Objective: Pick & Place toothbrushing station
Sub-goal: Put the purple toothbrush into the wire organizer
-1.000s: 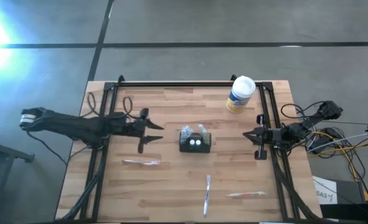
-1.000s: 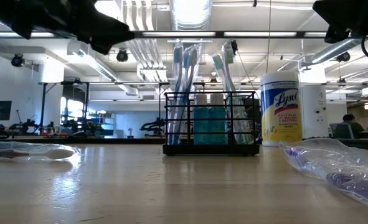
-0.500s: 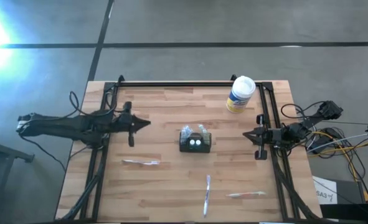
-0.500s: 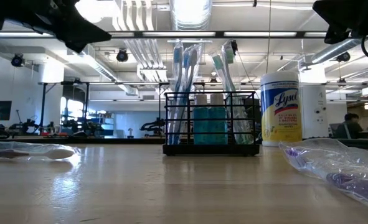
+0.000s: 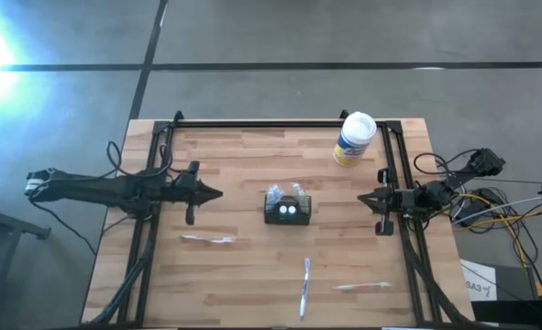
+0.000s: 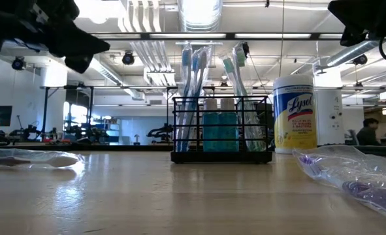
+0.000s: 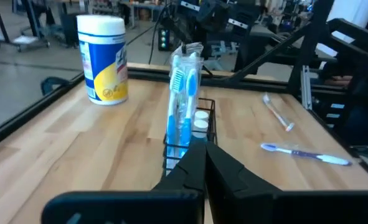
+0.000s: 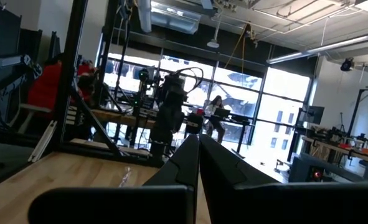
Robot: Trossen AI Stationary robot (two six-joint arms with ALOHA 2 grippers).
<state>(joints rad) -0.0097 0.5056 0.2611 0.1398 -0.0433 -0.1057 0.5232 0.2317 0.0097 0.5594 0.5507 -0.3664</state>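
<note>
Since a second ago the left gripper (image 5: 217,193) has drawn back from the middle of the table toward the left side, and its fingers, spread then, are now pressed together with nothing between them. It hangs above the wood, pointing at the black holder, well apart from it. Everything on the table lies where it lay before.

Nearest the front edge lie two wrapped toothbrushes, one (image 5: 304,286) pointing front to back and one (image 5: 362,287) just to its right lying crosswise. A third wrapped toothbrush (image 5: 207,239) lies a little farther back on the left, near the left gripper's side.

The toothbrushing station (image 5: 288,208) stands upright at the middle of the table (image 5: 252,275), untouched by either arm. In the low view its black wire frame (image 6: 221,129) holds upright packaged toothbrushes and two teal bottles with white caps.

The right gripper (image 5: 362,197) waits at the right edge, level with the station, fingers closed on nothing.

Farthest back, at the rear right, stands a white canister (image 5: 353,139) with a yellow label. Beyond the table, a person sits at the far right of the low view.
</note>
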